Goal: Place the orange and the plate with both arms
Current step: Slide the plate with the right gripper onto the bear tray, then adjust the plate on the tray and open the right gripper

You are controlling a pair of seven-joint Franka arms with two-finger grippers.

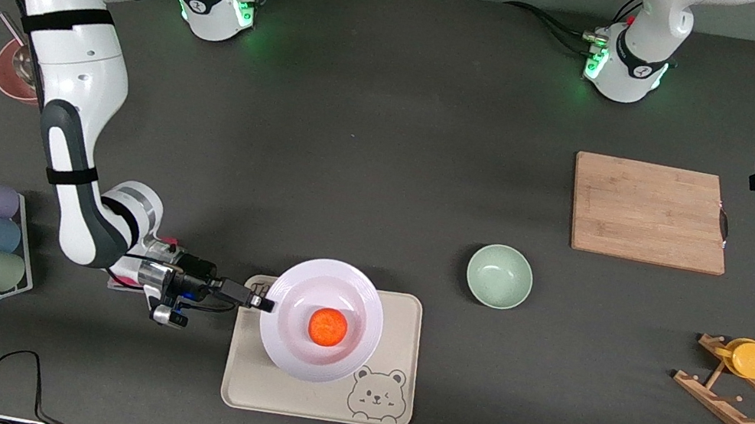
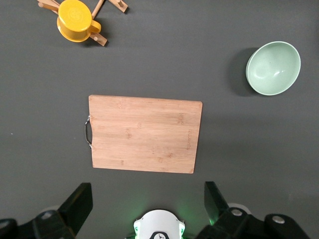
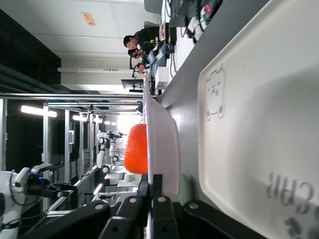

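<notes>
My right tool [image 1: 262,303] is clamped on the rim of the glossy white round plate [image 1: 301,292], held over the cream bear-print tray [image 1: 387,423]. The small bright orange fruit [image 1: 328,327] sits in the plate. My left tool [image 2: 144,206] waits, fingers apart, over the rectangular wooden cutting board [image 2: 144,133].

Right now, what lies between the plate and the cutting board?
In the front view, the green bowl sits between the plate and the cutting board; the rest is bare table.

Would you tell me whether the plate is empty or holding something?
Holding something: the orange sits in the plate, whose rim the right hand grips above the tray.
</notes>
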